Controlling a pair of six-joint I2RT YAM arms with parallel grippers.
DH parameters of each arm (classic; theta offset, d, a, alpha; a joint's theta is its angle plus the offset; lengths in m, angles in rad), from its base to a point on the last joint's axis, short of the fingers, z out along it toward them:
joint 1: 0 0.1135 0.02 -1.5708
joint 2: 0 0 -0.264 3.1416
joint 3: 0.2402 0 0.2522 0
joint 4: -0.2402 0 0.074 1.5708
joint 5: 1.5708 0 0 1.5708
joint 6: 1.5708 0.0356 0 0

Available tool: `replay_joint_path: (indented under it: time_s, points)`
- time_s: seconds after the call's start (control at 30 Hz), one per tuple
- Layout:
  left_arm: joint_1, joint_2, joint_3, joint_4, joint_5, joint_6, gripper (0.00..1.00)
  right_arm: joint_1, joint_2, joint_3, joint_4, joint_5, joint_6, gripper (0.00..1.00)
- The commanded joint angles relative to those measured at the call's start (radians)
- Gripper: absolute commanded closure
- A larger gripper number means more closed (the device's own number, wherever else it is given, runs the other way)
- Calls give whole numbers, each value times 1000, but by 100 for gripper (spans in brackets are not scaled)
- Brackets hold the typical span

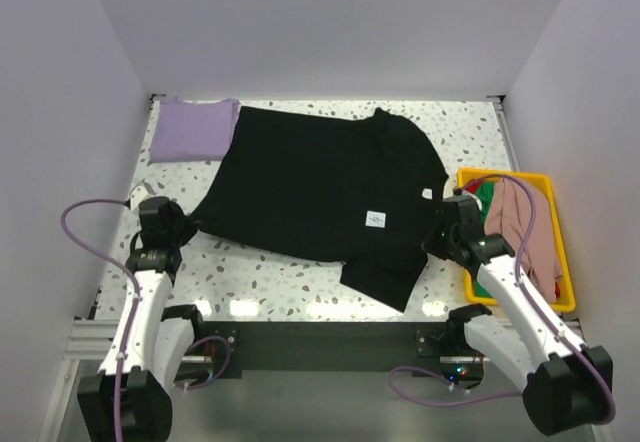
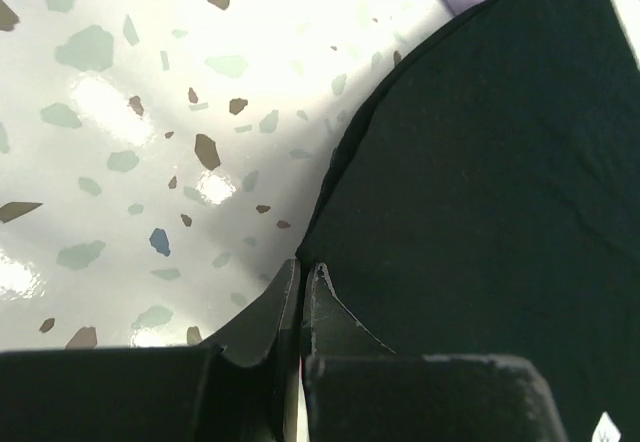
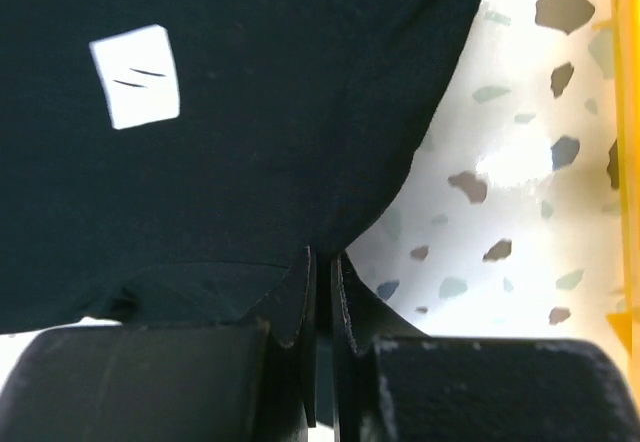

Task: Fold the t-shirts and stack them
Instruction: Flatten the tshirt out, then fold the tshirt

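Note:
A black t-shirt lies spread flat across the middle of the table, a white label near its lower right. My left gripper is at its near left corner. In the left wrist view the gripper is shut, pinching the edge of the black cloth. My right gripper is at the shirt's right side. In the right wrist view that gripper is shut on the shirt's hem. A folded lavender t-shirt lies at the back left corner.
A yellow bin stands at the right edge and holds a pink t-shirt and green cloth. Its wall shows close to my right gripper. White walls enclose the speckled table on three sides.

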Motion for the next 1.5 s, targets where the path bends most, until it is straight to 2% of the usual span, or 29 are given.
replay_joint_path:
  time_s: [0.0,0.13,0.23,0.33,0.47,0.93,1.1,1.47]
  points:
    - [6,-78,13,-67,-65,-43,100,-4,-102,-12,-95,-30,50,100]
    - [7,-54,46,-69,-28,-44,100,-5,-166,7,-136,-39,60,100]
    - [6,24,78,6,31,-25,100,-4,-119,66,-130,-30,44,100]
    - [6,137,114,96,120,-14,100,-4,-4,166,-116,-14,13,100]
    - [3,296,206,155,171,-5,100,-4,172,267,-95,26,-16,100]
    - [-20,727,500,196,182,17,99,-23,560,508,3,53,-56,100]
    - [-26,811,571,195,183,17,99,-59,610,563,19,21,-61,100]
    - [-29,905,638,196,194,28,98,-165,654,542,78,-89,-70,100]
